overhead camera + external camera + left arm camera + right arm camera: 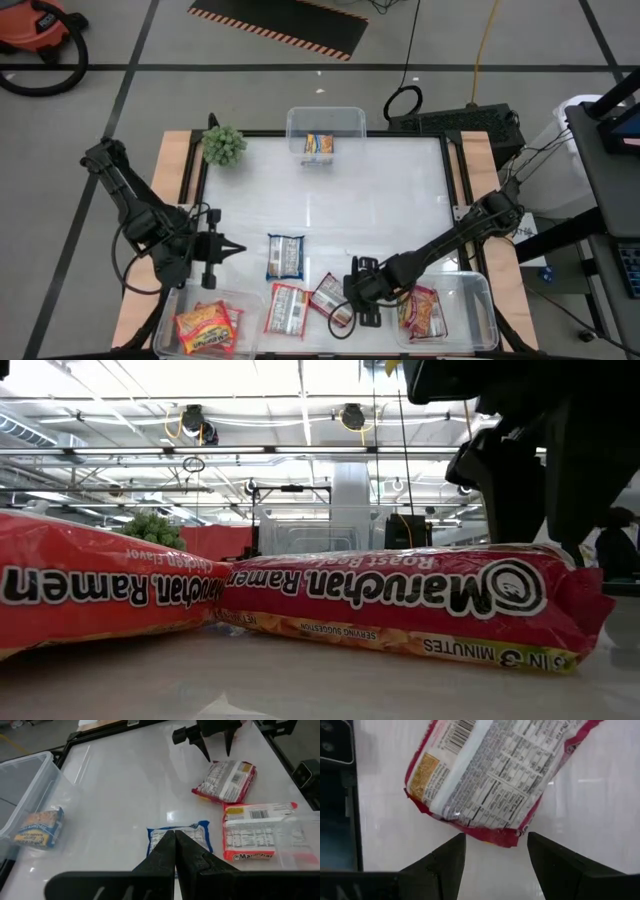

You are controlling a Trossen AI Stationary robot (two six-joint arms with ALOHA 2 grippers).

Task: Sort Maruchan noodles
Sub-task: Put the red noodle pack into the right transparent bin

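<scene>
Three Maruchan packets lie flat on the white table (400, 200): a blue-and-white one (285, 256), a red-and-white one (288, 308) and a red one (328, 295), printed side down. My right gripper (496, 847) is open, low over the table at the red packet's (490, 775) end, one finger on each side of that end and not touching it. My left gripper (175, 845) is shut and empty at the table's left, pointing toward the blue-and-white packet (180, 835). In the low view two red packets (400, 595) fill the foreground.
A clear tub at the near left (205, 322) holds orange-yellow packets. Another tub at the near right (470, 310) holds a red packet (422, 312). The far tub (326, 125) holds a blue packet (320, 145). A green plant (224, 145) stands at the far left corner.
</scene>
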